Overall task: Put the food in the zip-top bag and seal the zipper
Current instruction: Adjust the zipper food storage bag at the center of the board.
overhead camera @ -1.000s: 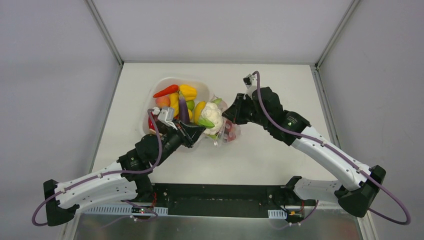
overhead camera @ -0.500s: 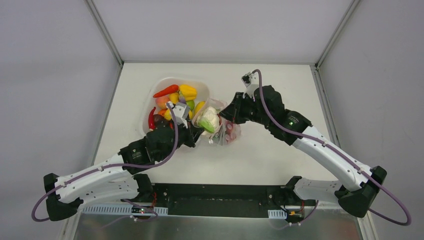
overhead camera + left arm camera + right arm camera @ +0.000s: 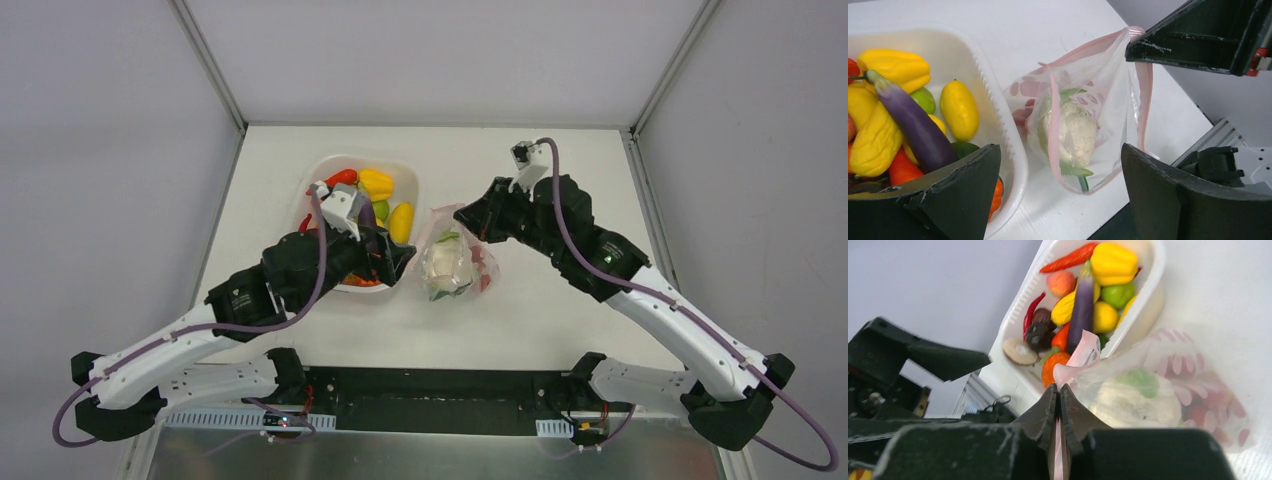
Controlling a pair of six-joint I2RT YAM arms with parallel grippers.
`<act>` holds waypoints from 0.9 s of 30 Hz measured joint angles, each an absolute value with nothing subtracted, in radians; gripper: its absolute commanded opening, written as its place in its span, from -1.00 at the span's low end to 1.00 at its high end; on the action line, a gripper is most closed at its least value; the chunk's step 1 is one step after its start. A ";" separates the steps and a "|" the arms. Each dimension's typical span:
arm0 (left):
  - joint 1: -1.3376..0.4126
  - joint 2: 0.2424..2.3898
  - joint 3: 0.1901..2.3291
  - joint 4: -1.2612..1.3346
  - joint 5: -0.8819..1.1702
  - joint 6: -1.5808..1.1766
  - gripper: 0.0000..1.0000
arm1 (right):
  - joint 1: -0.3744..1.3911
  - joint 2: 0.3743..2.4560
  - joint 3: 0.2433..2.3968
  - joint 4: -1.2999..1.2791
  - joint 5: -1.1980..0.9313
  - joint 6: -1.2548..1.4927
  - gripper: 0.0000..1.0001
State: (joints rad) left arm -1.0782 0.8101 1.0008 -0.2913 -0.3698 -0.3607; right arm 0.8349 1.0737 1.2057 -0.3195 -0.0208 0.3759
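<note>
Midway through loading: right gripper (image 3: 1059, 390) pinches bag's (image 3: 1098, 90) zipper strip (image 3: 1083, 352), cauliflower (image 3: 1073, 132) inside; left gripper (image 3: 1058, 170) spread, empty. Next, likely: grip bag's edge again.

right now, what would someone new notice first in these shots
The white tub, left of the middle in the top view, is heaped with bright toy food. Beside it on the right, the clear zip-top bag is held up by the right gripper, which pinches its pink zipper; a white cauliflower sits inside. The left gripper stands open facing the bag's mouth.
</note>
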 measured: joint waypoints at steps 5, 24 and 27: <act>-1.078 0.746 1.001 -0.308 -0.395 -0.350 0.83 | 0.828 1.033 1.206 -0.319 0.102 0.363 -0.92; -1.038 0.962 1.005 -0.276 -0.281 -0.408 0.64 | 0.818 1.016 1.094 -0.366 -0.069 0.236 -0.90; -1.005 0.961 0.997 -0.250 -0.239 -0.433 0.62 | 0.818 1.015 1.072 -0.379 -0.086 0.244 -0.90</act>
State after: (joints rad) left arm -1.0046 0.9611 0.9974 -0.2497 -0.2394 -0.4332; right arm 0.8181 1.0149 1.0718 -0.3790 -0.0864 0.2436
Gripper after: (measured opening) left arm 0.819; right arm 0.047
